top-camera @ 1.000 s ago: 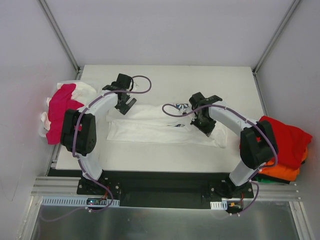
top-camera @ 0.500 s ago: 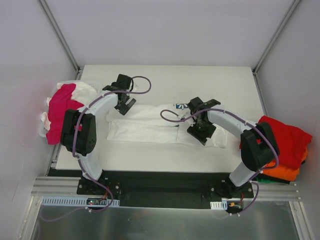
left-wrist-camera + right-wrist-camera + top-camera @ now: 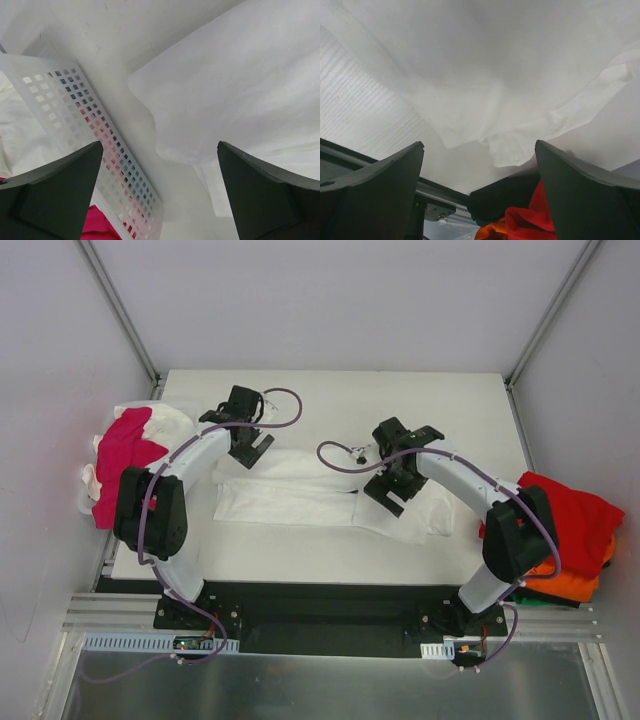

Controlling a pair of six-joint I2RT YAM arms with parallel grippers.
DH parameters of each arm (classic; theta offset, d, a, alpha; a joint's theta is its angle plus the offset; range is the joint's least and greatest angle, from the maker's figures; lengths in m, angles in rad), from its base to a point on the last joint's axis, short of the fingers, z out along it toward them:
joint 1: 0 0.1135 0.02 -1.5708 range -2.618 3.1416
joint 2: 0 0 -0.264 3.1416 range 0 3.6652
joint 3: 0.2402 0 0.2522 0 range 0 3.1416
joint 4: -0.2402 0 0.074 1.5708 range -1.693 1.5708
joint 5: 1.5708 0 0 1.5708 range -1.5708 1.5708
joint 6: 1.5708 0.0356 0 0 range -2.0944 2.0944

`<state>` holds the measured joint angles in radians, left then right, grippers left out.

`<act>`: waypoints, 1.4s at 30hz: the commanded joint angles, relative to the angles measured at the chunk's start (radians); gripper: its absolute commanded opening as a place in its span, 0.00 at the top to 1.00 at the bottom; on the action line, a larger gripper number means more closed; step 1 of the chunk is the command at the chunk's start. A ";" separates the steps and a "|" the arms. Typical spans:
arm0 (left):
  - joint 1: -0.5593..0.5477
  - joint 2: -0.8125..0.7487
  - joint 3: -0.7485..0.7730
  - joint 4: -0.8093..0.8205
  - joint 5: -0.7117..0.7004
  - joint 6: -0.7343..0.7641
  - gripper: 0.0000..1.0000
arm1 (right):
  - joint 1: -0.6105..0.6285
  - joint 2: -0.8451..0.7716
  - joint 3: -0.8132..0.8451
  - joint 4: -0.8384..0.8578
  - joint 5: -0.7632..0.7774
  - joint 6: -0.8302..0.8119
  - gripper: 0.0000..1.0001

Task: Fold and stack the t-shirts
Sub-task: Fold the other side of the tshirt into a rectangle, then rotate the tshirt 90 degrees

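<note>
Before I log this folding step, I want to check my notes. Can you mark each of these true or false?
1. A white t-shirt lies spread on the table between the two arms. True.
2. The left gripper is shut on the white t-shirt. False: its fingers stand wide apart with nothing between them.
3. A red t-shirt lies on top of an orange t-shirt on the right arm's side. True.
4. The magenta t-shirt sits in the middle of the table. False: it is at the far left, beside the left arm.
5. The right gripper is open above the white t-shirt. True.
</note>
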<state>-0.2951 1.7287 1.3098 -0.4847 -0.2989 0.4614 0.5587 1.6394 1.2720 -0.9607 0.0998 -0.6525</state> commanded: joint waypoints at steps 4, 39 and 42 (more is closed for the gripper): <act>-0.010 -0.086 -0.049 -0.043 0.162 0.013 0.01 | 0.004 0.022 0.004 0.157 0.138 -0.039 0.04; -0.124 0.042 -0.282 0.040 -0.115 -0.086 0.01 | -0.040 0.321 -0.060 0.724 0.466 -0.295 0.04; -0.148 0.023 -0.311 0.040 -0.112 -0.105 0.01 | -0.057 0.359 -0.017 0.726 0.469 -0.314 0.04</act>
<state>-0.4149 1.7584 1.0657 -0.4114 -0.4274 0.4145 0.5350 1.9263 1.2175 -0.2638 0.5800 -0.9550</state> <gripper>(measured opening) 0.993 0.966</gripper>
